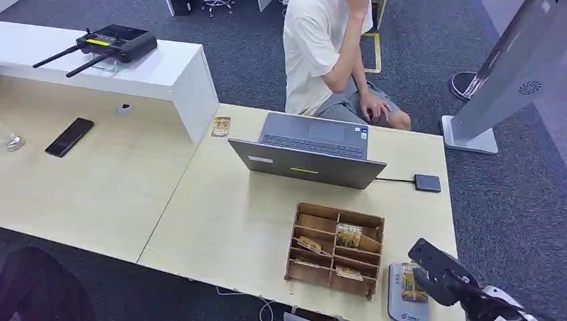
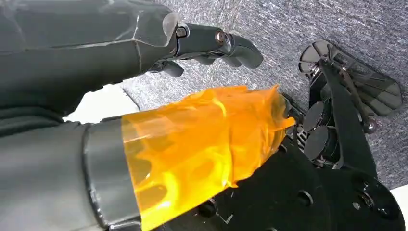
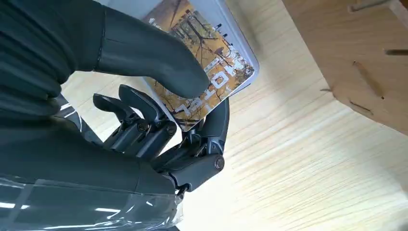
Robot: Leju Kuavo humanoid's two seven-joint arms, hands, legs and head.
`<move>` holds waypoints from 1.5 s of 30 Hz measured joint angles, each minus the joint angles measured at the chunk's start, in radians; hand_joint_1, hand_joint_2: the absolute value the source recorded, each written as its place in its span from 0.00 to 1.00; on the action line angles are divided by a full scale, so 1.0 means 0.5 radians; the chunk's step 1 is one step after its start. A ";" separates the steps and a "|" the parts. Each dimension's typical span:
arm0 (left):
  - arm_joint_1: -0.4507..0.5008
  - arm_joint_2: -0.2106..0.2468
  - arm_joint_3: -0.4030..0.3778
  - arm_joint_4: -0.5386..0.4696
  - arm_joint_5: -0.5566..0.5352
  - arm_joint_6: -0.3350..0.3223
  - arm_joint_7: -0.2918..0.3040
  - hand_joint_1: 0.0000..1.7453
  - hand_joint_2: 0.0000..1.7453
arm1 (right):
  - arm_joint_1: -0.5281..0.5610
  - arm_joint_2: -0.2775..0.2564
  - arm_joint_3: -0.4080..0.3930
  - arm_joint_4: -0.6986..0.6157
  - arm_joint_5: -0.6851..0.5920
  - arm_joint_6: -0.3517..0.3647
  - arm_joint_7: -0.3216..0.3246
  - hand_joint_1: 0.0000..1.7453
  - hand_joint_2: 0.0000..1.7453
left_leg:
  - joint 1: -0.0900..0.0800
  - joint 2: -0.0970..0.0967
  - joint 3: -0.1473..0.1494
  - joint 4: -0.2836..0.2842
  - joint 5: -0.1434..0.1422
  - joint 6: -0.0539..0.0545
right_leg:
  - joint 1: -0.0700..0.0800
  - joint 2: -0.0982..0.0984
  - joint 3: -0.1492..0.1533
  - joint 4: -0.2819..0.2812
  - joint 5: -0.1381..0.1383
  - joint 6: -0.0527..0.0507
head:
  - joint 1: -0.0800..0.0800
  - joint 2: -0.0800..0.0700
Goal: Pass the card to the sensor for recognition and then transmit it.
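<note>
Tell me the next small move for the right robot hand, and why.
Probably lift the card off the grey sensor pad: the right robot hand already pinches it, thumb on its face, and it lies over the pad, so reading seems under way.

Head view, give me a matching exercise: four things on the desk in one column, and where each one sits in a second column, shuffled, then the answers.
Things:
1. phone
2. laptop
3. wooden organizer
4. remote controller

Places:
A. on the raised white counter
B. open in front of the seated person
C. flat on the desk below the white counter
D. beside the card reader, holding cards

Pairs: 1-C, 2-B, 3-D, 4-A
</note>
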 joint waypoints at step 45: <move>-0.021 0.011 0.000 0.000 -0.045 -0.003 0.013 0.00 0.00 | -0.034 -0.004 0.096 0.124 0.022 -0.050 0.005 1.00 1.00 | 0.000 0.000 0.000 0.000 0.000 0.000 | 0.000 0.000 0.000 0.000 0.000 0.000 | 0.001 0.000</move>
